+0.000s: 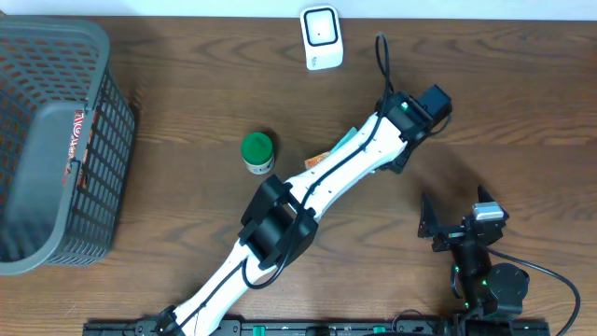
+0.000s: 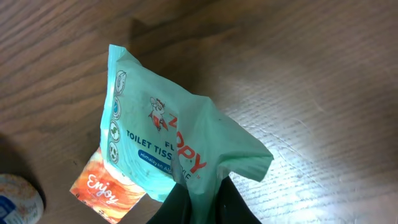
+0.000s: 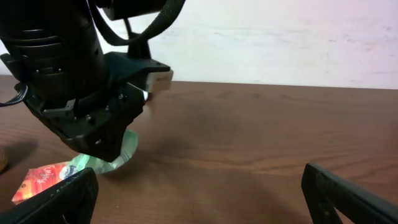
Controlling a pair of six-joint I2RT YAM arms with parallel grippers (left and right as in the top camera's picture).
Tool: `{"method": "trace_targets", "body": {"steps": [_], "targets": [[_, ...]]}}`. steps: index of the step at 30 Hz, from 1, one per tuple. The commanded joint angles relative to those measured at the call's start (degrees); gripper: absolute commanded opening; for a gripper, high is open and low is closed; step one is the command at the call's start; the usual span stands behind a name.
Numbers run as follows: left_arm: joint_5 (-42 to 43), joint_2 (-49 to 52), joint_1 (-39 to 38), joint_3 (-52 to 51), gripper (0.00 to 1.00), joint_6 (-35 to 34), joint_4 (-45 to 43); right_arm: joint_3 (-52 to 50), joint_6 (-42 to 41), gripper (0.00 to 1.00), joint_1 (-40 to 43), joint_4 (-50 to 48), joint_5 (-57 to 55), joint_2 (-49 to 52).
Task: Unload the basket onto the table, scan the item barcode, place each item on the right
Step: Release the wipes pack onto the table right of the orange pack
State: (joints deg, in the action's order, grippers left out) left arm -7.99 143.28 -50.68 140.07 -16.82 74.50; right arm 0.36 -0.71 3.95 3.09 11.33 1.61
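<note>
Brown wood-grain table (image 1: pixel 187 84) is carrying everything under inspection, and a pale wall is showing behind it in the right wrist view.

At the far left, a grey mesh basket (image 1: pixel 56 140) is standing on the table. Something with red print is showing at its right wall, too small to identify. Towards the middle, a small jar with a green lid (image 1: pixel 257 151) is standing upright, well clear of the basket. Just to its right, an orange sachet (image 1: pixel 315 160) is lying flat, partly covered by the left arm (image 1: pixel 280 219), which is reaching diagonally from the near edge towards the centre right. At the far edge a white scanner (image 1: pixel 321 37) is standing, well apart from the other items.

The task item, a mint-green packet of toilet tissue (image 2: pixel 155 124), is hanging tilted from the left pincer (image 2: pixel 202 196), near the middle of the table and right of the jar. The pincer is pointing downward with its jaws clamped together on a bunched corner of the packet. The packet's lower end is overlapping the orange sachet in the left wrist view; whether it is touching the sachet or the table cannot be told. Its printed face is turning towards the wrist camera, and no barcode is visible on that face.

To the right, the right pincer (image 1: pixel 429 227) is held well above the table near its near edge with its jaws standing wide apart, holding nothing, and facing the left pincer and the packet.
</note>
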Motion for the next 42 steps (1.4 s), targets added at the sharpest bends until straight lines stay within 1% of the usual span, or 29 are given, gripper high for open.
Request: {"method": "trace_targets", "body": {"steps": [1, 4, 8, 15, 16, 17, 19, 20, 21, 23, 24, 29, 34, 37, 40, 42], "targets": [[-0.3, -2.0, -0.3, -0.2, 0.07, 4.0, 0.0, 0.0, -0.5, 0.99, -0.3, 0.2, 0.3, -0.1], [0.5, -2.0, -0.5, -0.2, 0.07, 4.4, 0.0, 0.0, -0.5, 0.99, -0.3, 0.2, 0.3, -0.1], [5.5, -2.0, -1.0, -0.4, 0.07, 6.8, 0.0, 0.0, -0.5, 0.99, -0.3, 0.2, 0.3, -0.1], [5.4, -2.0, -1.0, -0.5, 0.07, 7.0, 0.3, 0.0, -0.5, 0.99, -0.3, 0.2, 0.3, -0.1], [5.4, -2.0, -0.9, -0.5, 0.09, 7.0, 0.4, 0.0, -0.5, 0.99, -0.3, 0.2, 0.3, -0.1], [5.4, -2.0, -0.8, -0.5, 0.23, 7.0, 0.5, 0.0, -0.5, 0.99, -0.3, 0.2, 0.3, -0.1], [5.2, -2.3, -0.6, -0.4, 0.43, 7.0, 0.6, 0.0, -0.5, 0.99, -0.3, 0.2, 0.3, -0.1], [4.6, -2.6, -0.5, -0.4, 0.56, 7.0, 0.6, 0.0, -0.5, 0.99, -0.3, 0.2, 0.3, -0.1], [3.5, -3.0, -0.4, -0.4, 0.65, 7.0, 0.6, 0.0, -0.5, 0.99, -0.3, 0.2, 0.3, -0.1], [0.4, -4.2, 0.0, -0.4, 0.79, 7.0, 0.6, 0.0, -0.5, 0.99, -0.3, 0.2, 0.3, -0.1], [-0.9, -5.1, 0.2, -0.4, 0.81, 7.0, 0.7, 0.0, -0.5, 0.99, -0.3, 0.2, 0.3, -0.1], [-6.1, -12.8, 1.8, -0.4, 0.85, 7.0, 0.9, 0.0, -0.5, 0.99, -0.3, 0.2, 0.3, -0.1], [-14.5, -26.1, 6.6, -0.4, 0.88, 7.0, 0.6, 0.0, -0.5, 0.99, -0.3, 0.2, 0.3, -0.1], [-17.5, -33.7, 11.9, -0.4, 0.91, 6.9, -0.1, 0.0, -0.5, 0.99, -0.3, 0.2, 0.3, -0.1], [-17.7, -40.2, 20.8, -0.4, 0.92, 5.2, -0.3, 0.0, -0.5, 0.99, -0.3, 0.2, 0.3, -0.1], [-17.6, -43.4, 28.5, -0.4, 0.92, 1.5, 0.2, 0.0, -0.5, 0.99, -0.3, 0.2, 0.3, -0.1]]}}
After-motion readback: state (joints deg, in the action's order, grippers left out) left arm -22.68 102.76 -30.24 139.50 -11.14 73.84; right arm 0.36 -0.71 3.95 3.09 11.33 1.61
